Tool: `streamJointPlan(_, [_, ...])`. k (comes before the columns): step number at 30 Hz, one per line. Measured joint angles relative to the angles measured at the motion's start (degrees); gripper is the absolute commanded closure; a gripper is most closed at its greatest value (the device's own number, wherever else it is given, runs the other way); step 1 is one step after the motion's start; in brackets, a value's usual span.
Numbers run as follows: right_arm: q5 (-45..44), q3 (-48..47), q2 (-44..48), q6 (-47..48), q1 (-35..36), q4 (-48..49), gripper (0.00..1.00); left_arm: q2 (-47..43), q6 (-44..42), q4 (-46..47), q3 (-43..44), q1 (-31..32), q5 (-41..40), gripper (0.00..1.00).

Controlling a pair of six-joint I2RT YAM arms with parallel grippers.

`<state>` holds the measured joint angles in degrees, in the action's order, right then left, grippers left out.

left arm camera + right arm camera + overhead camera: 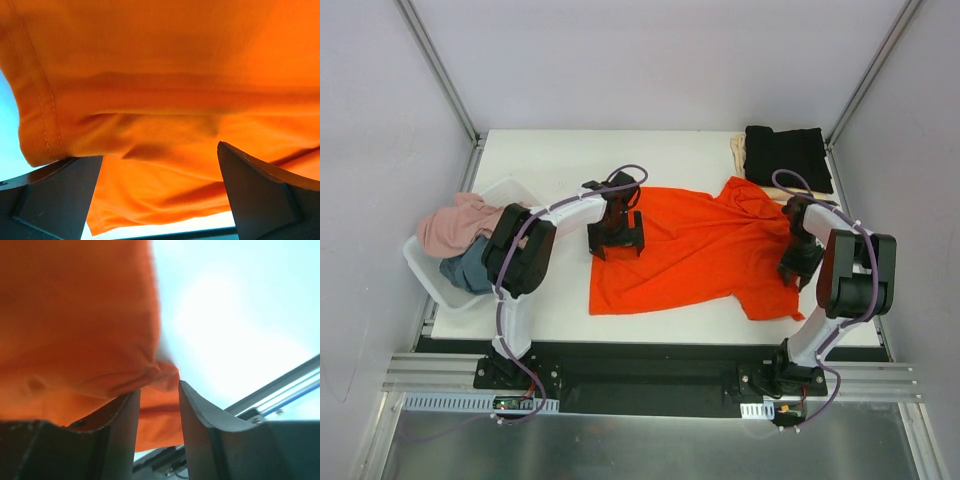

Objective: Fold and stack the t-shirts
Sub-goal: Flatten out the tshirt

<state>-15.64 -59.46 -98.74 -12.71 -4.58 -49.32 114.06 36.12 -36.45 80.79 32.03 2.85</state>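
I see a flat white table (550, 160), smooth and square-cornered. It is the biggest thing here.

Next is one orange shirt (690, 250). It is soft, bright cloth with short sleeves, lying spread out in the middle of the top view with a few wrinkles.

At the left edge sits one white tub (420, 270) made of smooth plastic with round corners. Two crumpled shirts are piled in it: one pink shirt (455, 225) on top and one grey-blue shirt (468, 272) lower down.

In the upper right is one black shirt (785, 155), folded into a neat block. One cream shirt (738, 152) peeks out at its left side.

That makes five shirts, one tub and two grippers.

The left gripper (616, 240) is at the left edge of the orange shirt. In my left wrist view its dark, hard fingers (55, 195) are spread wide. A stitched hem of the orange cloth (160, 75) hangs over them.

The right gripper (794, 270) is at the shirt's right sleeve. In my right wrist view its fingers (200, 420) are close together, near a bunched fold of the orange cloth (75, 315).
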Motion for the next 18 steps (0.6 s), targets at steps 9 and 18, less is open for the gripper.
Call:
streamJointPlan(9, [-6.73,-3.69,0.81,1.38,-3.26,0.04,0.24,4.0,-2.58,-0.9,6.58,-1.79,-3.28,0.01])
streamJointPlan(18, [2.93,5.38,21.57,-0.22,-3.63,-2.25,0.04,0.66,-4.07,-0.11,3.52,-1.7,-3.43,0.01])
